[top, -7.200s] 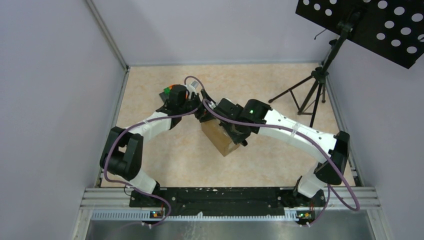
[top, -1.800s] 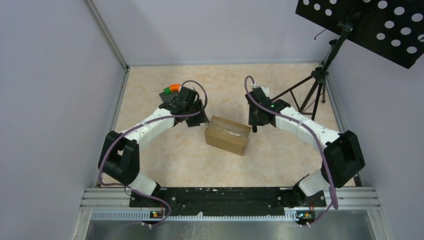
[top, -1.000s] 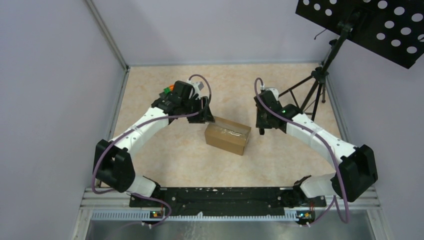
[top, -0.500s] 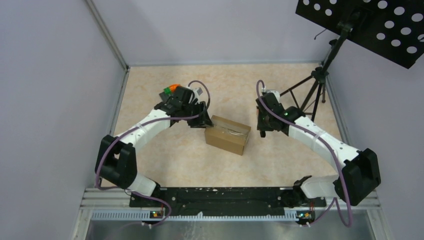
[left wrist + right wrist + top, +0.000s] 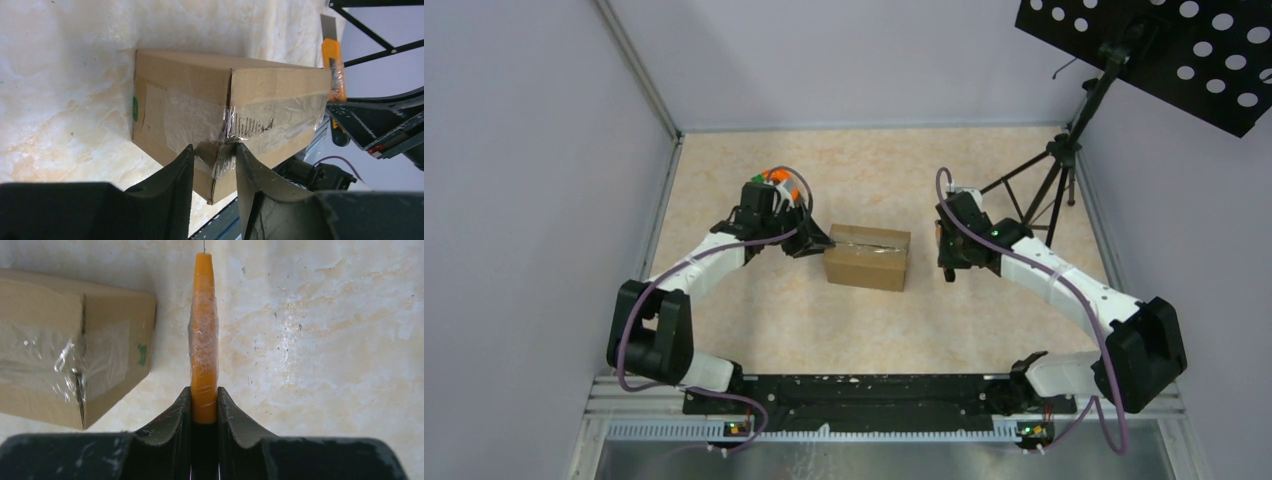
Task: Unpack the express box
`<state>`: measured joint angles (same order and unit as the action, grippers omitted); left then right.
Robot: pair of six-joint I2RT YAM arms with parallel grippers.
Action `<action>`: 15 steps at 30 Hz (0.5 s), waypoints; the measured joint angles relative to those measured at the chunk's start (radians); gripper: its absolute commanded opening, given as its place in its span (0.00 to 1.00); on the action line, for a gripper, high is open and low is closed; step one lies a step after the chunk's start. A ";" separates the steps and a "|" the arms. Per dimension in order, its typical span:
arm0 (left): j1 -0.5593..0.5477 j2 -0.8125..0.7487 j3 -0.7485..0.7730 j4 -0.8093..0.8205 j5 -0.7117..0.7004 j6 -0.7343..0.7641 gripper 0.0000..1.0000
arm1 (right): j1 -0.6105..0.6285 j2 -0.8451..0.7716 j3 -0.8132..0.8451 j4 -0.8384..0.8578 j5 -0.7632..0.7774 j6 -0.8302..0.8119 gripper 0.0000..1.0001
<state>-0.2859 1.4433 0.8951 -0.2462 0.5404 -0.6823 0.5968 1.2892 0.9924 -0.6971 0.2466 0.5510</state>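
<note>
Setting: a marbled beige table (image 5: 754, 310) is carrying everything, with pale walls closing it in on the left, rear and right.
Left gripper (image 5: 814, 240): it is reaching in at the left end of the express box (image 5: 867, 257). In the wrist view its fingers (image 5: 175, 190) are straddling the taped lower corner of that end. The jaws are standing narrow. Whether they are already pinching the cardboard cannot be told.
Express box: it is lying flat on the table between the two grippers, its long side running left to right. The flaps are staying closed under a clear tape seam (image 5: 260, 122), which is running along the top and down both end faces.
Right gripper (image 5: 949, 258): it is standing just to the right of the box, apart from it. The jaws are clamping the handle of an orange utility knife (image 5: 204, 340).
Utility knife: wrapped in clear film, it is pointing straight out from the fingers, passing beside the box's right end without touching it.
Tripod stand (image 5: 1064, 150): it is standing behind and right of the box, carrying a black perforated panel (image 5: 1164, 50).
</note>
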 measured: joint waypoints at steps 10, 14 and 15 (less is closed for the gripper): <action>0.094 -0.002 -0.109 0.159 0.141 -0.103 0.29 | 0.000 0.000 -0.006 0.024 -0.021 0.000 0.00; 0.120 -0.009 -0.133 0.183 0.167 -0.118 0.27 | 0.000 0.000 -0.006 0.028 -0.026 0.000 0.00; 0.126 -0.013 -0.137 0.185 0.171 -0.119 0.27 | 0.000 0.000 -0.006 0.030 -0.028 0.000 0.00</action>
<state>-0.1604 1.4307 0.7586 -0.0616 0.7109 -0.8013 0.5968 1.2892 0.9867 -0.6674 0.2184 0.5507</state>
